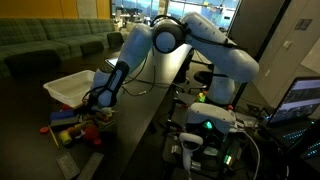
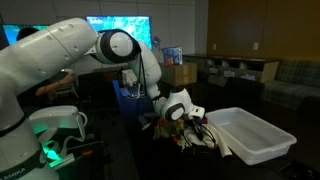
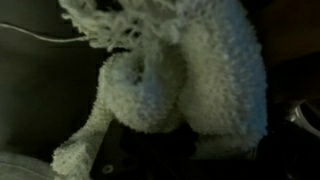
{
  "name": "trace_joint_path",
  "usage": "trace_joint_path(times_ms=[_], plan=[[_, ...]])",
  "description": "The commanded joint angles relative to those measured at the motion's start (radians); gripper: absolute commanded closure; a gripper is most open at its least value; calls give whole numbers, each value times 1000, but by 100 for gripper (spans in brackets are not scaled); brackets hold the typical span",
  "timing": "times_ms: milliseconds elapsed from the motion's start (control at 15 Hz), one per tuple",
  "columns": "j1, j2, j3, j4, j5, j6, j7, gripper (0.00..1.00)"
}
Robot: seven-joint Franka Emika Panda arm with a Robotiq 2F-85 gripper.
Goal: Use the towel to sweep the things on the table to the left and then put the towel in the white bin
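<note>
On the dark table (image 1: 140, 125), in an exterior view, left to right: white rectangular plastic bin (image 1: 72, 88) at 9 o'clock of the gripper (image 1: 100, 100), heap of small colourful objects (image 1: 72, 125) at its 7 o'clock, arm body off to 3 o'clock. Wrist view: fluffy white knitted towel (image 3: 190, 80) fills the frame, bunched right at the camera. It hides the jaws, so can't tell if clamped; likely gripping. Step: sweep looks still under way, objects sit just beside the bin. Next: move towel low across the heap, outside the bin. Room: table edge near the heap at 6 o'clock, bin wall just beside gripper, open table toward 3 o'clock.
</note>
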Motion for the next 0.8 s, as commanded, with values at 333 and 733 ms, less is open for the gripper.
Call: trace_joint_path(times_ms=[333,733], plan=[[158,87,32,190,10,-49,33,100],[201,95,81,293,-3,-96,31,100]])
